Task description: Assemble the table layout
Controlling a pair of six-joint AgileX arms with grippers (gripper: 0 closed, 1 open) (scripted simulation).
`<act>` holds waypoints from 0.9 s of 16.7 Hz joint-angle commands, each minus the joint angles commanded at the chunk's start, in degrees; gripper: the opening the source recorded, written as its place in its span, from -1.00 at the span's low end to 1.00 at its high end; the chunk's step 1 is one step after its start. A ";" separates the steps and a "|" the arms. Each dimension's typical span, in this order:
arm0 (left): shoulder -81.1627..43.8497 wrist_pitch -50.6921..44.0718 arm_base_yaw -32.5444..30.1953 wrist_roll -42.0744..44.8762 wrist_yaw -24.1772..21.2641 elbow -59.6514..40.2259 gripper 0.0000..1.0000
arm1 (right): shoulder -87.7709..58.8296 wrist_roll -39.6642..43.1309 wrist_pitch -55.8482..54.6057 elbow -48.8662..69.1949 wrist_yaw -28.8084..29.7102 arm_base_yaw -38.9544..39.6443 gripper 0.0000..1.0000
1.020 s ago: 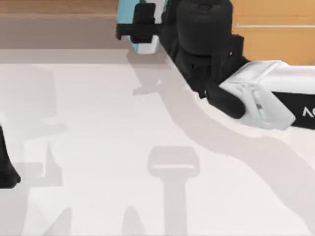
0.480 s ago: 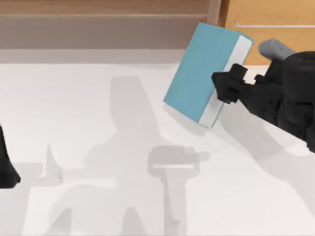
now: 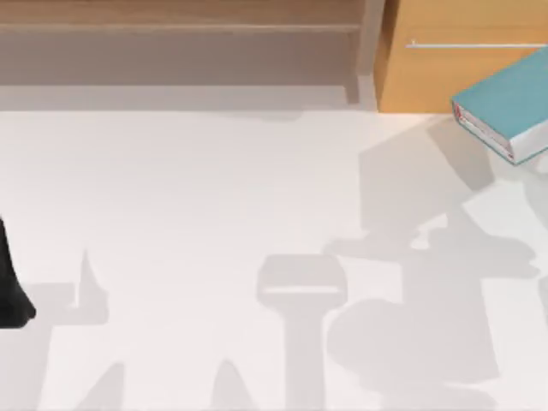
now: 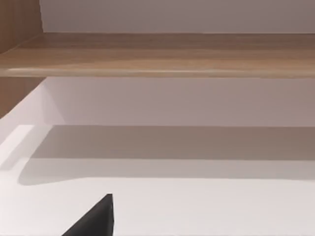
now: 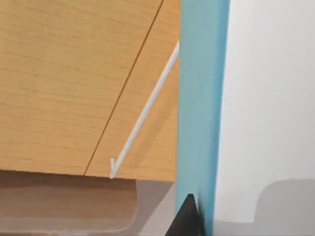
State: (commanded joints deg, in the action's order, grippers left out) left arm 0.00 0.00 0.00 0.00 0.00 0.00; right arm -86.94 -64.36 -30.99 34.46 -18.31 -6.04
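The white table [image 3: 171,214] spreads across the top view. A light-blue book [image 3: 505,107] with white page edges hangs tilted at the far right edge, in front of the cabinet. In the right wrist view the book [image 5: 202,98] stands close to the camera, and my right gripper [image 5: 194,219] is shut on it, one black fingertip [image 5: 186,219] pressed against its cover. My left arm [image 3: 13,295] stays parked at the table's left edge, and a dark tip of it [image 4: 93,221] shows low over the table.
A brown wooden shelf [image 3: 171,34] runs along the back of the table, its board [image 4: 157,54] above the tabletop. An orange-brown drawer cabinet [image 3: 428,77] with a thin white handle [image 5: 145,110] stands at the back right.
My right arm has carried the blue book from the shelf at the back middle across to the far right, and the arm itself has left the top view. The left arm has not moved.
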 joint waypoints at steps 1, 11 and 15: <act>0.00 0.00 0.00 0.00 0.00 0.00 1.00 | -1.03 -2.48 -0.81 0.86 -1.24 -4.07 -1.00; 0.00 0.00 0.00 0.00 0.00 0.00 1.00 | -19.00 -17.46 -7.66 16.05 -7.86 -23.83 -1.00; 0.00 0.00 0.00 0.00 0.00 0.00 1.00 | -20.61 -18.00 -8.01 17.20 -8.12 -23.84 -1.00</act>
State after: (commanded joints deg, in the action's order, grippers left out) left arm 0.00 0.00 0.00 0.00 0.00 0.00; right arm -107.55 -82.36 -39.00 51.66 -26.43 -29.88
